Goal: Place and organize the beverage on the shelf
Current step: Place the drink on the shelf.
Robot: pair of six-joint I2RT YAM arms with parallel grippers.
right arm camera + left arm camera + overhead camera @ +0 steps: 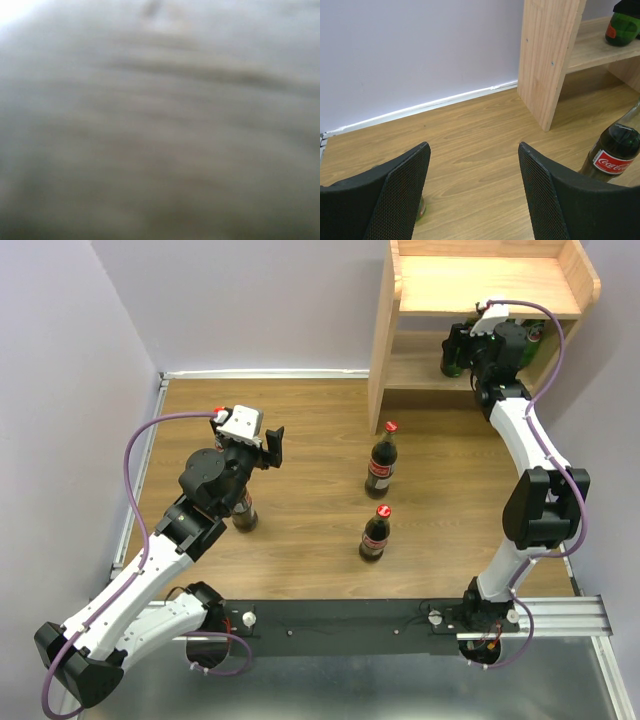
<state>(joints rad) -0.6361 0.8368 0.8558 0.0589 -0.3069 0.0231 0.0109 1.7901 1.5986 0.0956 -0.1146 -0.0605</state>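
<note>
— Where's your beverage right now?
— One cola bottle (381, 462) and a second cola bottle (375, 534) stand mid-worktop, long axes vertical, red caps up. The green bottles (455, 350) stand upright on the lower tier of the shelf (490, 285), at the far right corner.
— And your jaws?
— Your left gripper (274, 447) hangs near the left edge, jaws apart, empty. Your right gripper (492, 328) reaches into that lower tier; jaws hidden, can't tell.

Black mesh-padded left gripper (473, 146) spread apart over brown wood-grain tabletop (470, 115); light natural-wood shelf unit (547, 60) upper right; green glass bottle (621, 29) on its lower board; dark cola bottle (615, 152) with red label at right edge.
</note>
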